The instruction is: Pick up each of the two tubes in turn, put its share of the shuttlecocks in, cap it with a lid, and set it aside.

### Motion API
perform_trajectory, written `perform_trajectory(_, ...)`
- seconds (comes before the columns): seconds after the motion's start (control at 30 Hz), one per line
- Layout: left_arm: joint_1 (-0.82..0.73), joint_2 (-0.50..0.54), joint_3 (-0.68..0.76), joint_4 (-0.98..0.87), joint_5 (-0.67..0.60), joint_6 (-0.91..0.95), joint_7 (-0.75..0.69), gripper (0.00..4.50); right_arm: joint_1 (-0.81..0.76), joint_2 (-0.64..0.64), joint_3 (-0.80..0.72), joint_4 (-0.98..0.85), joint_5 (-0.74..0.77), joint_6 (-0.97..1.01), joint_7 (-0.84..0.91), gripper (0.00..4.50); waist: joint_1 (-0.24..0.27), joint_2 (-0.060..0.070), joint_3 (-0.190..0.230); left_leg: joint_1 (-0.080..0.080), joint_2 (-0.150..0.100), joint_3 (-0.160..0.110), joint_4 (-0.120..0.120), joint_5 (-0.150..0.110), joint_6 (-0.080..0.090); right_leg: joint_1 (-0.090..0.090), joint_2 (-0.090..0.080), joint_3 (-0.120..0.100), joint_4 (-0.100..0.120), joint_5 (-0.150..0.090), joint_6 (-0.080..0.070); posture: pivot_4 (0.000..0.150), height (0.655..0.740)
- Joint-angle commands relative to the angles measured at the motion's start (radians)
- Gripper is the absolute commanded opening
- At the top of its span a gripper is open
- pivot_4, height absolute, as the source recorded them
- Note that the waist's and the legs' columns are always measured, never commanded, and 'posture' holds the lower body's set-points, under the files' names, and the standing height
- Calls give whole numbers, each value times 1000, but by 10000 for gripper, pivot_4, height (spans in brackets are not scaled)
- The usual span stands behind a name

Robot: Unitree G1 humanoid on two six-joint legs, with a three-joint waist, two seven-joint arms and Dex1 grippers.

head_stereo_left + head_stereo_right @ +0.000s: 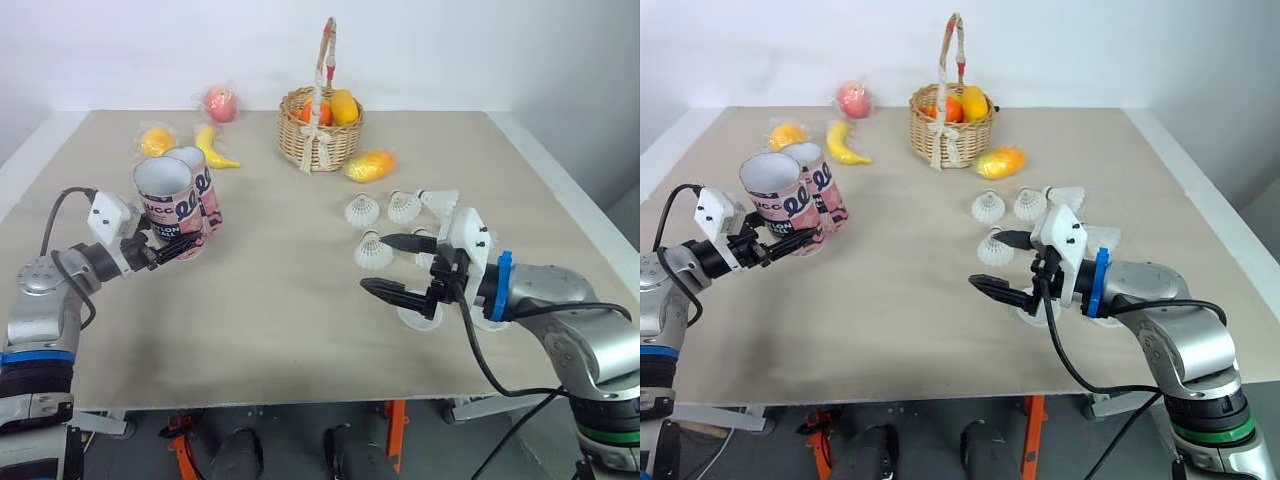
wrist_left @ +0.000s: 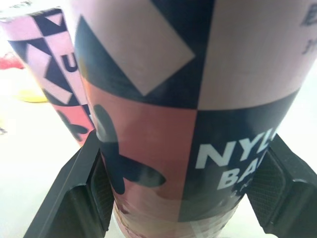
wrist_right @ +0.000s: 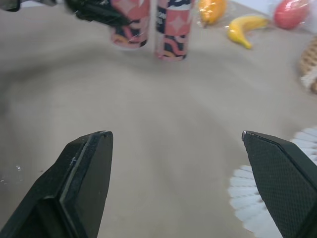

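My left gripper (image 1: 178, 246) is shut on the lower part of a pink and navy patterned tube (image 1: 166, 205), whose open mouth tilts toward me. In the left wrist view its fingers (image 2: 81, 193) press both sides of that tube (image 2: 198, 124). A second tube (image 1: 201, 186) stands right behind it. Three white shuttlecocks (image 1: 362, 211) (image 1: 404, 207) (image 1: 440, 201) lie in a row at centre right, and another shuttlecock (image 1: 373, 252) sits just beyond my right gripper (image 1: 377, 264). That gripper is open with nothing between its fingers (image 3: 84, 178). More shuttlecocks (image 1: 417, 316) lie under the right wrist.
A wicker basket (image 1: 320, 143) of fruit stands at the back centre with a mango (image 1: 368, 165) beside it. A banana (image 1: 214, 148), an orange (image 1: 156, 141) and a red apple (image 1: 220, 103) lie at the back left. The table's front edge runs close below both arms.
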Motion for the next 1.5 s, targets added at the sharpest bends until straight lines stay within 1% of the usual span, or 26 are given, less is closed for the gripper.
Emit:
perform_trajectory(0.03,-7,55,-81,-74,54,9,-68,32820,8,-11,-44,-61,32,12,-20,45000,1,0,0,0,0,0,0,0,0,0,0,0,0,0,0,1500,7400)
perform_trajectory(0.1,-27,90,-136,-85,100,23,-96,32820,18,-11,-47,-75,16,23,-55,45000,1,0,0,-1,0,-1,0,0,0,0,0,0,0,0,0,1500,7400)
perform_trajectory(0.2,-50,142,-205,-114,159,53,-131,32820,26,15,-51,-105,1,80,-164,45000,1,0,0,-1,0,-1,0,0,0,0,0,0,0,0,0,1500,7400)
perform_trajectory(0.37,-40,206,-254,-251,126,159,-233,32820,41,89,-25,-216,-42,186,-380,45000,-1,0,0,-1,0,-1,0,0,0,-1,0,0,0,-2,1,1500,7400)
perform_trajectory(0.47,-59,216,-273,-294,125,170,-273,32820,54,53,81,-253,-171,188,-439,45000,1,1,0,-3,-1,-3,0,0,0,-2,0,0,1,-3,0,1500,7400)
perform_trajectory(0.5,-70,213,-281,-305,129,169,-283,32820,49,67,87,-249,-177,210,-463,45000,1,1,0,-4,-1,-3,0,0,0,-2,0,0,1,-4,1,1500,7400)
perform_trajectory(0.53,-77,211,-285,-312,131,170,-289,32820,44,82,86,-245,-174,227,-479,45000,1,1,0,-4,-1,-3,0,0,0,-2,0,0,1,-4,2,1500,7400)
perform_trajectory(0.6,-88,200,-291,-322,124,180,-298,32820,33,146,37,-244,-79,321,-489,45000,2,0,0,-5,-2,-4,1,0,0,-2,0,0,1,-6,5,1500,7400)
perform_trajectory(0.63,-90,198,-296,-327,124,179,-305,32820,37,161,21,-258,-30,362,-475,45000,2,1,0,-5,-2,-4,1,0,0,-2,0,0,1,-6,5,1500,7400)
perform_trajectory(0.7,-86,199,-298,-334,118,182,-319,32820,35,187,0,-274,25,426,-473,45000,2,1,0,-5,-2,-5,1,0,0,-2,1,0,1,-5,5,1500,7400)
perform_trajectory(0.8,-81,203,-296,-333,119,181,-327,32820,-3,245,-14,-235,50,514,-534,45000,1,1,0,-5,-2,-5,1,0,0,-2,1,0,1,-6,5,1500,7400)
perform_trajectory(0.93,-60,234,-298,-342,129,178,-353,32820,-59,325,28,-146,-6,561,-628,45000,-1,1,0,-5,-1,-6,2,0,1,-2,2,0,1,-5,5,1500,7400)
perform_trajectory(1.23,-46,310,-289,-355,148,171,-371,32820,-110,384,126,34,-119,494,-662,45000,-1,1,0,-5,0,-7,1,0,1,-2,3,-1,2,-6,3,1500,7400)
perform_trajectory(1.37,-42,316,-283,-361,140,174,-368,32820,-146,429,156,106,-174,450,-684,45000,-3,1,0,-5,1,-6,1,0,1,-3,4,-1,2,-6,3,1500,7400)
perform_trajectory(1.5,-19,315,-273,-388,117,192,-370,32820,-165,442,180,143,-218,402,-675,45000,-2,1,0,-5,1,-7,1,1,1,-4,4,-1,5,-7,3,1500,7400)
